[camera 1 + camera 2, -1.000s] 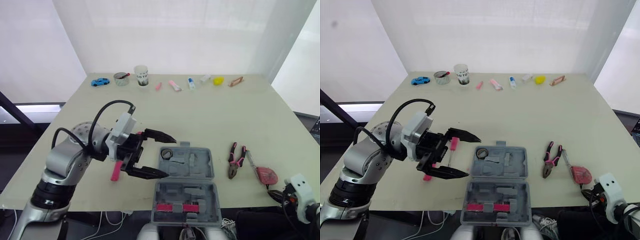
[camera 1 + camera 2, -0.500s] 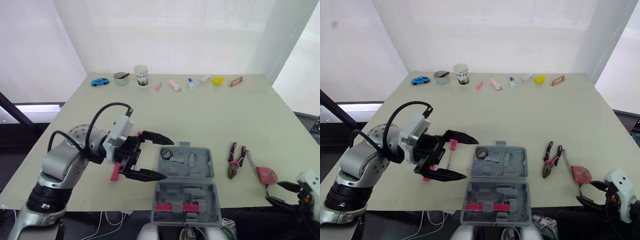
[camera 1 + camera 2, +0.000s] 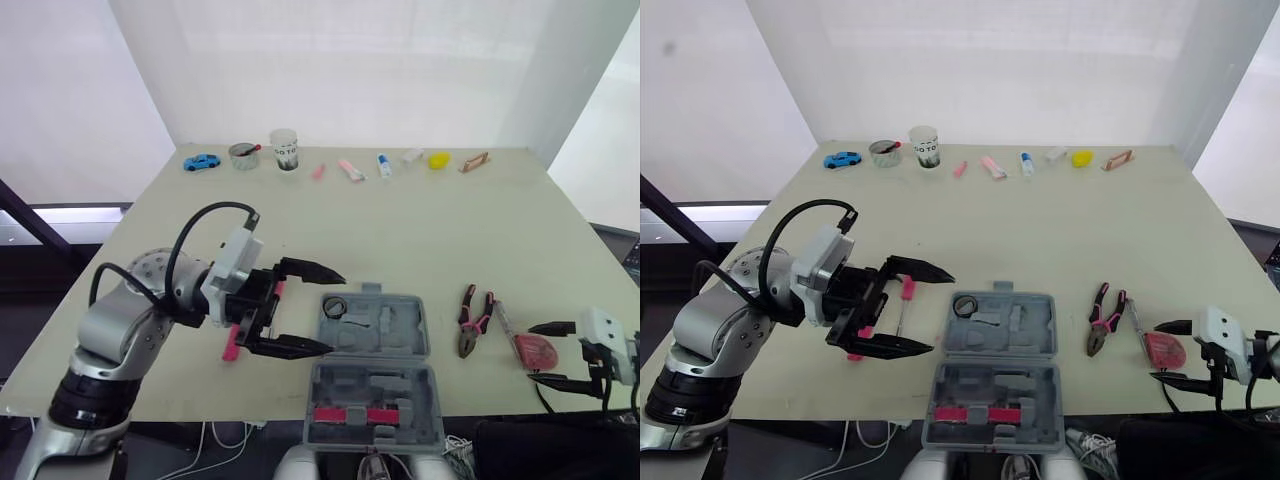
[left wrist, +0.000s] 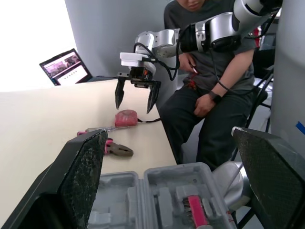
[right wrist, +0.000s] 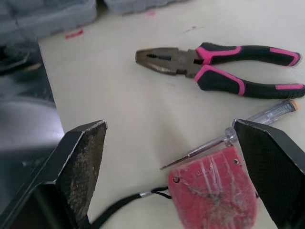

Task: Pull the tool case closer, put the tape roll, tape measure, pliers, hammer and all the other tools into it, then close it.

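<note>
The open tool case (image 3: 430,385) sits at the table's (image 3: 420,230) front edge. Near the front right edge, the right gripper (image 3: 537,352) hangs jaws wide over the red tape measure (image 5: 212,183), not touching it. The pliers (image 3: 470,320) lie just beyond. The left gripper (image 3: 330,311), jaws also wide, hovers just left of the case. Open tabletop runs back to small items (image 3: 345,168) along the far edge.

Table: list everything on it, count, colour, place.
grey plastic tool case: 1, grey, open, near edge
black tape roll: 1, black, inside case
pink-handled pliers: 1, pink, right of case
clear-handled screwdriver: 1, clear, beside pliers
red tape measure: 1, red, beside screwdriver
slim pink-handled tools: 2, pink, left of case
toy car: 1, blue, far edge
paper cup: 1, white, far edge
small items: 7, mixed, far edge
left gripper: 1, black fingers open, beside case
right gripper: 1, black fingers open, above tape measure
</note>
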You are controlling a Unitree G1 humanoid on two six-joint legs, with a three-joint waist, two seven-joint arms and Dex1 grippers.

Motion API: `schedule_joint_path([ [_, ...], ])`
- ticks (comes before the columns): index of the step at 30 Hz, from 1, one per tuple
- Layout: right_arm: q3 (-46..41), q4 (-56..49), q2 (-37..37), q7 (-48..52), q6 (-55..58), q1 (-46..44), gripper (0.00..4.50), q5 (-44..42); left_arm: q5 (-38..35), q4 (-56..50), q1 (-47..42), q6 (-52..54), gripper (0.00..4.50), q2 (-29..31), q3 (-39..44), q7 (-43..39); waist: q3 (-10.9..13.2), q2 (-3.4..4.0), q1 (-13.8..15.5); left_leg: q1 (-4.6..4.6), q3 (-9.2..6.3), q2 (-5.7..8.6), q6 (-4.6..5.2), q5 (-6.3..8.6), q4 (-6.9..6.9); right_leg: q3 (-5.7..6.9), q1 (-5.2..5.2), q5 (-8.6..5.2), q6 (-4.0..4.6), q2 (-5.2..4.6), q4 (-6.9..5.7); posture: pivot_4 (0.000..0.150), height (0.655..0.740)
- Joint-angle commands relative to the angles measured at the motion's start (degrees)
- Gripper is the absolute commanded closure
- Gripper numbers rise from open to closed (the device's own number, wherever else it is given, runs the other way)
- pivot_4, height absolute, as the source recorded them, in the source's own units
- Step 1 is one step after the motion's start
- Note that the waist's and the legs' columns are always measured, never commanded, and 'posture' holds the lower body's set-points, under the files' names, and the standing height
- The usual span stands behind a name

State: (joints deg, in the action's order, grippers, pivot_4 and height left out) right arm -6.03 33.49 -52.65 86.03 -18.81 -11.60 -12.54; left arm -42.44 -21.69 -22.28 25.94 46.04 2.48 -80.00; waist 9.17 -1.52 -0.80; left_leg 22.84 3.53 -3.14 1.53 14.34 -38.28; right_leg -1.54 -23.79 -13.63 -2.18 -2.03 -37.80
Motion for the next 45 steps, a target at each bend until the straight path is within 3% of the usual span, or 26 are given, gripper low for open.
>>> schedule_joint_path([
  [1,2.2,9.5,-1.3,2.0,-8.1,-5.7,0.07,3.5,-1.6,-3.4,1.4,-0.1,0.0,1.2,2.7,0.9,0.0,0.0,0.0,0.0,0.0,0.0,0.0,0.0,0.0,0.0,0.0,0.0,0.01,0.0,0.0,0.15,0.74],
  [9,7.3,26.6,-1.2,1.6,-16.5,-16.9,0.07,10.8,-1.9,-5.4,4.2,-0.4,0.0,2.3,3.9,1.9,0.1,0.08,-0.1,-0.06,0.03,0.0,0.0,0.0,-0.01,-0.04,0.02,0.02,0.05,0.0,-0.03,0.15,0.74],
  [18,10.5,35.0,-0.7,-3.2,-20.9,-22.1,0.07,16.8,-1.8,-6.3,7.3,-1.5,0.0,3.3,6.3,1.9,0.1,0.13,-0.2,-0.1,0.07,-0.01,-0.01,-0.01,-0.02,-0.07,0.03,0.02,0.06,0.0,-0.05,0.15,0.74],
  [33,12.7,37.7,1.0,-6.7,-21.8,-24.3,0.07,21.0,-2.8,-6.8,7.9,-1.0,0.0,4.6,7.4,2.2,0.1,0.14,-0.2,-0.11,0.07,-0.02,-0.01,-0.01,-0.02,-0.07,0.03,0.02,0.05,-0.01,-0.06,0.15,0.74],
  [45,5.3,35.5,4.0,-3.2,-11.0,-19.4,0.07,11.8,-2.9,-5.7,6.3,-1.0,0.0,5.2,6.8,1.5,0.1,0.14,-0.2,-0.12,0.05,-0.03,-0.01,-0.01,-0.02,-0.03,0.05,0.03,0.05,0.0,-0.07,0.15,0.74],
])
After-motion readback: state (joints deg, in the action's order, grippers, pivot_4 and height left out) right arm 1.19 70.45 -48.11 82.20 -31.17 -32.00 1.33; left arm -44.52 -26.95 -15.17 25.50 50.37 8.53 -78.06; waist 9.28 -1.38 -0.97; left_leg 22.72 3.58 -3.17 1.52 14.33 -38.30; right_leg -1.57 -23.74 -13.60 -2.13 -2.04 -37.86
